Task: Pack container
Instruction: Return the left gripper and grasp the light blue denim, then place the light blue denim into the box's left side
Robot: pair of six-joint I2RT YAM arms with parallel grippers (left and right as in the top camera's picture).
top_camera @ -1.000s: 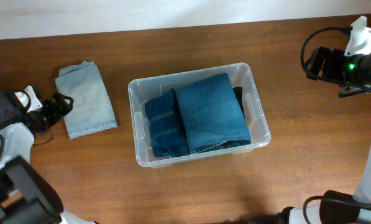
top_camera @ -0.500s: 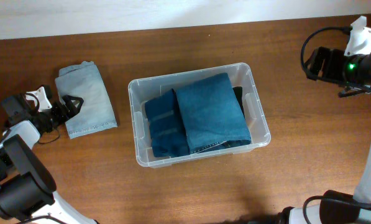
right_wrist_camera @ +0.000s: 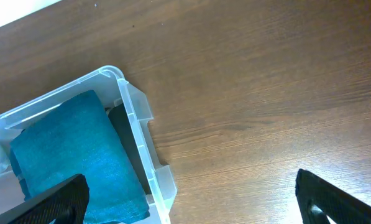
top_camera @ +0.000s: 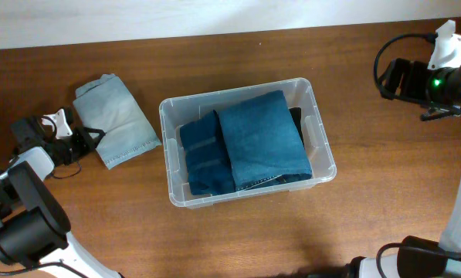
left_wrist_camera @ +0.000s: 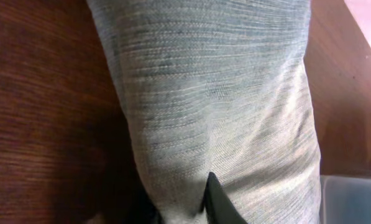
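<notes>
Holding folded blue cloths [top_camera: 261, 139], clear container [top_camera: 245, 194], grey cloth [top_camera: 116, 117] lying outside.

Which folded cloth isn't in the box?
The pale grey-blue cloth, lying on the table left of the container; both dark blue cloths lie inside.

Container [top_camera: 177, 181] — clear glossy plastic; pale cloth [top_camera: 116, 117] — coarse weave; table [top_camera: 238, 239] matt wood.

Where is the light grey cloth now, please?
In the overhead view the cloth lies on the table, left of the container, with the left gripper at its edge.
</notes>
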